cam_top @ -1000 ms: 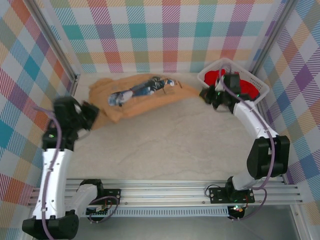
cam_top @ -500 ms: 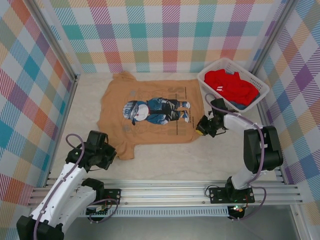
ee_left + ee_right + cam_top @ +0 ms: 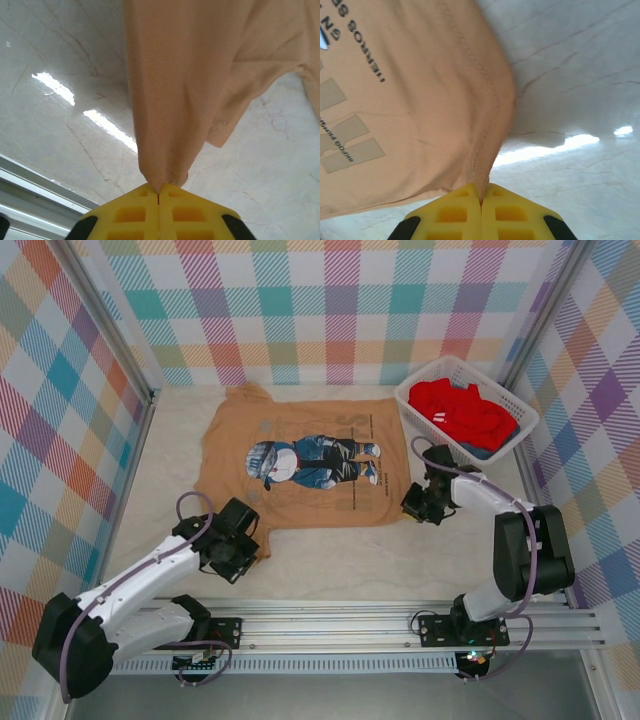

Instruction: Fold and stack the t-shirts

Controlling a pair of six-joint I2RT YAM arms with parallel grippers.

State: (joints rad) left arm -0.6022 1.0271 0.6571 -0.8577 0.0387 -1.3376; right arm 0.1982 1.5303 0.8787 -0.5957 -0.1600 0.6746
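The tan-orange t-shirt [image 3: 300,460] lies spread flat, print up, across the middle of the table. My left gripper [image 3: 248,544] is at its near-left sleeve, jaws shut with a pinch of tan cloth [image 3: 190,75] between the yellow fingertips [image 3: 135,210]. My right gripper [image 3: 410,506] is at the shirt's near-right hem corner, shut on the stitched edge [image 3: 485,165]. The red t-shirt [image 3: 460,410] sits bunched in the white basket [image 3: 455,362] at the back right.
The pale marbled table [image 3: 340,560] is bare between the shirt and the metal rail [image 3: 330,625] at the near edge. Plaid walls close in the back and both sides. The basket stands just behind my right arm.
A second ago the shirt was bunched at the back with both arms up; it now lies flat. My left gripper has come down toward the near edge with the sleeve.
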